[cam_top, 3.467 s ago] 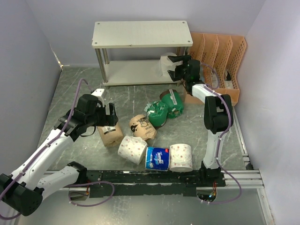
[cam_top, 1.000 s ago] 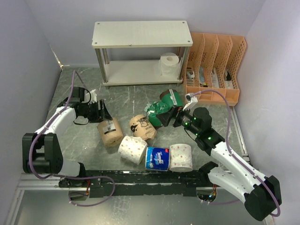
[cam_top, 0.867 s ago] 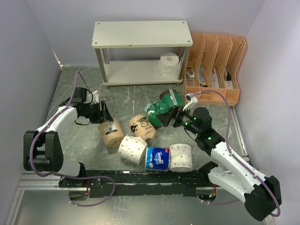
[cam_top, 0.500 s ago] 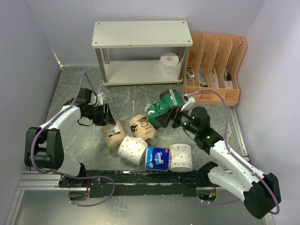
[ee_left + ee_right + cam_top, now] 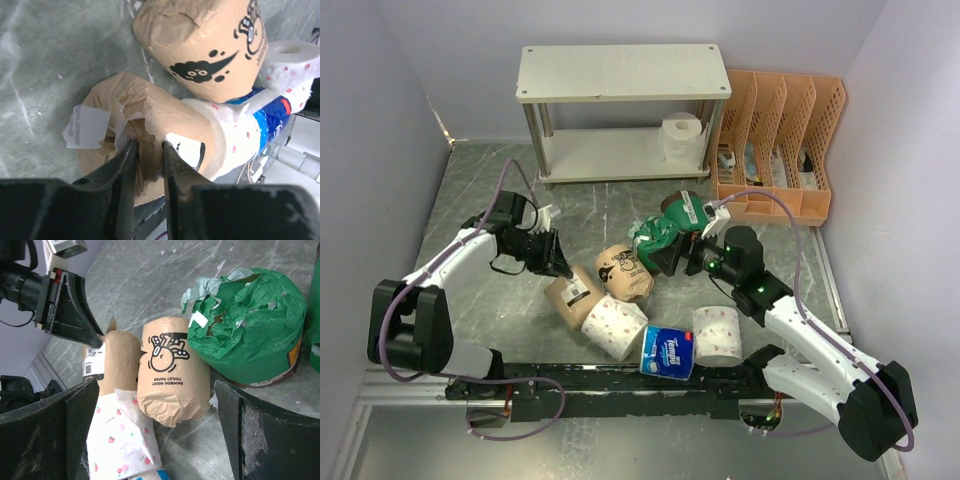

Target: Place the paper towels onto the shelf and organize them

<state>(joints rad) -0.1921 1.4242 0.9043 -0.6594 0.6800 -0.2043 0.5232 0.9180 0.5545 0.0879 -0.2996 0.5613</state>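
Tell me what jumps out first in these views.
A jumble of wrapped rolls lies mid-table, where the left jaws pinch a brown-wrapped roll by its paper twist. Only one white roll stands on the shelf, lower board, right end.

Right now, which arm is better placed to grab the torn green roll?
Right. The right gripper is open, and the green roll lies just ahead of its fingers. The left gripper is across the pile, closed on the crumpled wrapper end of the labelled brown roll.
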